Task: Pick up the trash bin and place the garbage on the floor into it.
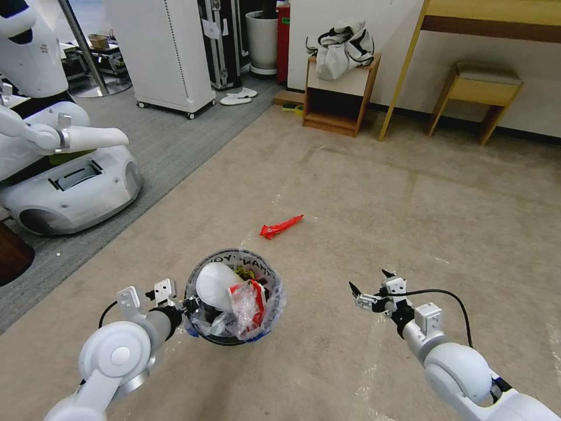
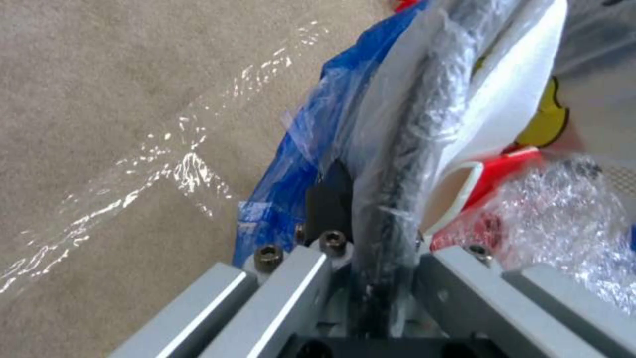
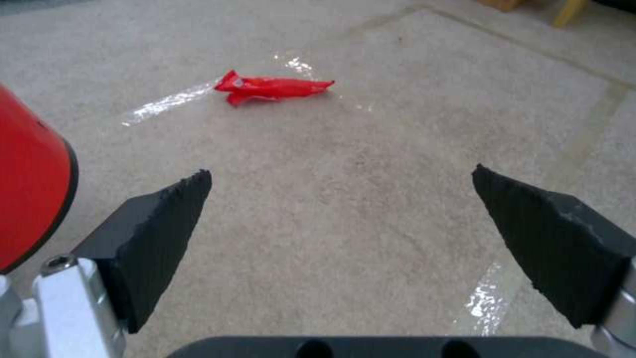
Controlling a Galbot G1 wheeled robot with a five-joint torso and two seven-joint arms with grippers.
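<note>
My left gripper (image 1: 188, 305) is shut on the rim of the trash bin (image 1: 211, 334), a small round bucket lined with a clear, blue-edged bag (image 2: 291, 164) and holding it above the beige floor (image 1: 374, 193). The bin holds a white slipper (image 1: 214, 284), red wrappers (image 1: 248, 298) and clear plastic. In the left wrist view the bin's rim (image 2: 411, 164) runs between my fingers. One piece of garbage, a red wrapper (image 1: 281, 226) (image 3: 272, 87), lies on the carpet ahead of the bin. My right gripper (image 1: 369, 283) (image 3: 341, 214) hangs open and empty to the right, low over the carpet, with the bin's red wall (image 3: 30, 184) beside it.
Another white robot (image 1: 58, 164) stands at the left on grey carpet. A wooden cabinet with a bag (image 1: 339, 88), a stool (image 1: 476, 93) and a table leg (image 1: 403, 76) line the far wall. White slippers (image 1: 238, 96) lie by a white cabinet (image 1: 166, 52).
</note>
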